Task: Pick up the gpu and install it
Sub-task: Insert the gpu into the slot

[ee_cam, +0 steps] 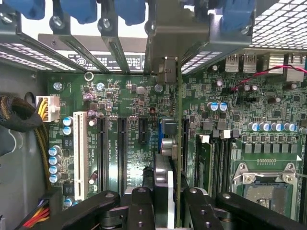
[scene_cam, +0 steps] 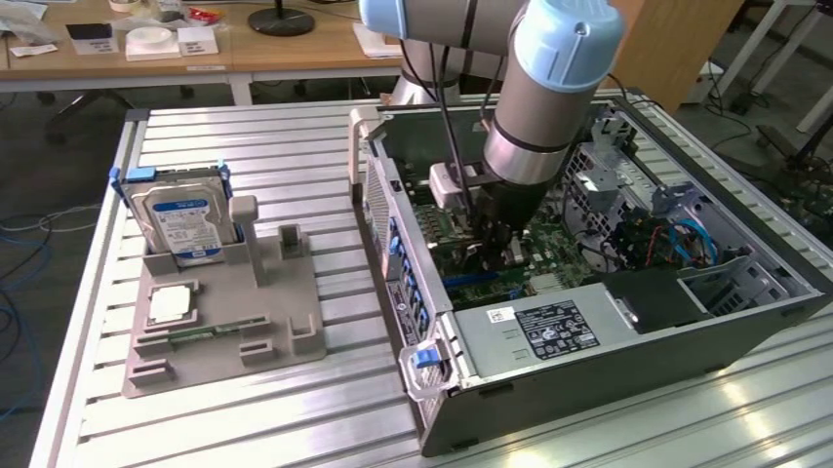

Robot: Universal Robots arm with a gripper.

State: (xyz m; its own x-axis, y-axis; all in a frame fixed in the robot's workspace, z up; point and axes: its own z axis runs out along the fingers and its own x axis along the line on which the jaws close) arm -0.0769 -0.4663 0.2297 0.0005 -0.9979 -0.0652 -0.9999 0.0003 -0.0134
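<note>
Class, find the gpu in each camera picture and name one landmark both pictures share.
Exterior view: the gpu stands on edge inside the open computer case, below the arm's hand.
Wrist view: the gpu runs edge-on between the hand's fingers, over the slots.
Shared landmark: the green motherboard.
</note>
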